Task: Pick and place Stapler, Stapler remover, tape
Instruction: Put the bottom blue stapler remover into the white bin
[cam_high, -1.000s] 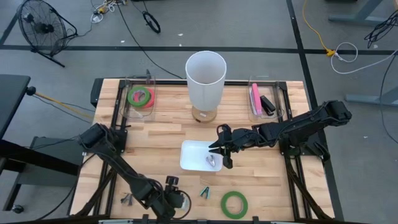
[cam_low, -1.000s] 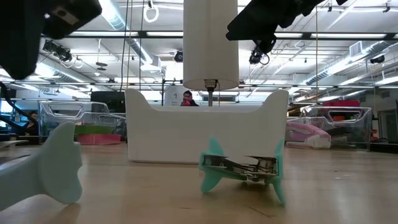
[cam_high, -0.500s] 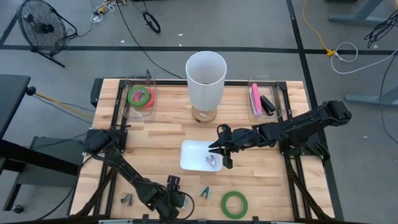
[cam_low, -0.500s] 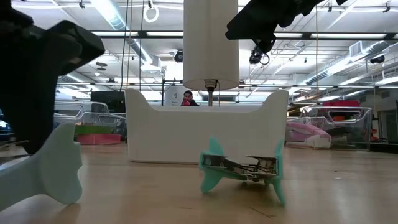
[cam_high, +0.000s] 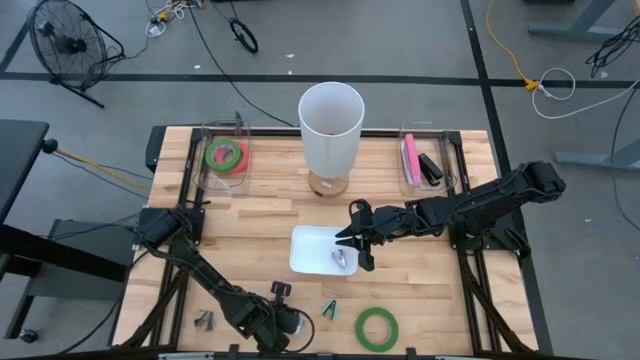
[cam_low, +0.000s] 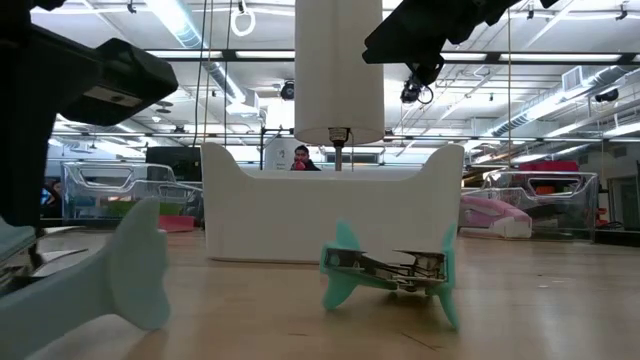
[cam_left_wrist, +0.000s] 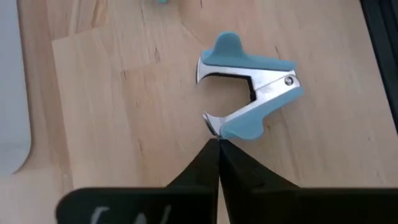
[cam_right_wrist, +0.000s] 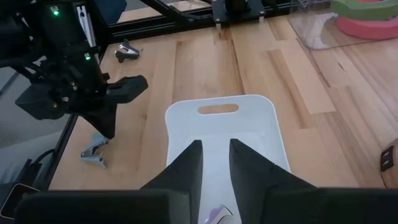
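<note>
Since a moment ago my left gripper (cam_left_wrist: 217, 144) has snapped its jaws together, empty; the blue-and-steel staple remover (cam_left_wrist: 249, 93) lies just beyond their tips. Right gripper (cam_right_wrist: 214, 158) hovers, jaws slightly parted, over the white tray (cam_right_wrist: 261, 134). No readable writing.

Grey floor around us, workshop hall beyond.
We see 1 black fan (cam_high: 66, 45), loose cables (cam_high: 553, 82), and ceiling strip lights (cam_low: 186, 20).

Staple removers: four – blue-and-steel one by left gripper, teal one (cam_high: 329, 309) near edge, grey one (cam_high: 204, 320) near-left, one (cam_high: 343, 258) in white tray (cam_high: 308, 250). Tape rolls: three – green (cam_high: 376, 327) near-right, green and pink (cam_high: 225, 155) in far-left bin. Clear bins: two. White cylinder (cam_high: 330, 125): one. Arms: two.
</note>
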